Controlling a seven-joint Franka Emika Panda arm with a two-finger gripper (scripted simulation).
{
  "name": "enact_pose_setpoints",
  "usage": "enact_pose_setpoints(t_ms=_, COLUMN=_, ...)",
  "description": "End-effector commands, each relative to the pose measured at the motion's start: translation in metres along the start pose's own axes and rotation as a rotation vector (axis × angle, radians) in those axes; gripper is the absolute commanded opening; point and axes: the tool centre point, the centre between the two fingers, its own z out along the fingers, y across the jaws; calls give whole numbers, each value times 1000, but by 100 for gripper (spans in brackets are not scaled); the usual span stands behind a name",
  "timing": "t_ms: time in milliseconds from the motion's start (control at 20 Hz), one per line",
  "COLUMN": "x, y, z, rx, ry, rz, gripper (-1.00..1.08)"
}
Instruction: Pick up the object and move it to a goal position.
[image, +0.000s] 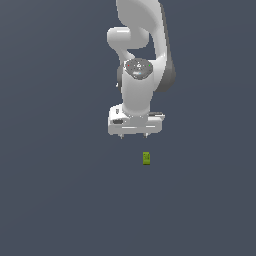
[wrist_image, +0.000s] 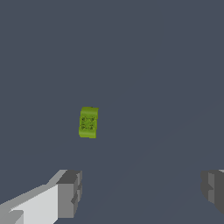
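The object (image: 146, 158) is a tiny yellow-green rectangular block lying on the flat grey surface. Its faint darker markings show in the wrist view, where the object (wrist_image: 88, 122) lies ahead of the fingers. My white gripper (image: 134, 135) hangs above the surface, behind the block and a little toward the exterior view's left of it. It is open with a wide gap and nothing between the fingertips (wrist_image: 70, 192). The block is apart from both fingers.
The white arm (image: 142, 50) rises behind the gripper to the upper edge of the exterior view. A plain grey surface (image: 60, 190) lies all around the block.
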Motion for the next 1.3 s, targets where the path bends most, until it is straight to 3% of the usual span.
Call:
enact_pose_setpoints(t_ms=0, x=0, y=0, z=0, rx=0, ry=0, rz=0, gripper=100)
enact_pose_setpoints(t_ms=500, x=-7, y=-28, z=9, rx=23, ry=-39, rz=-45, gripper=100)
enact_pose_setpoints(t_ms=900, x=-2, y=-31, z=19, rx=21, ry=-34, rz=-30, gripper=100)
enact_pose_setpoints(t_ms=1250, x=11, y=-45, z=53, rx=15, ry=-21, rz=15, gripper=100)
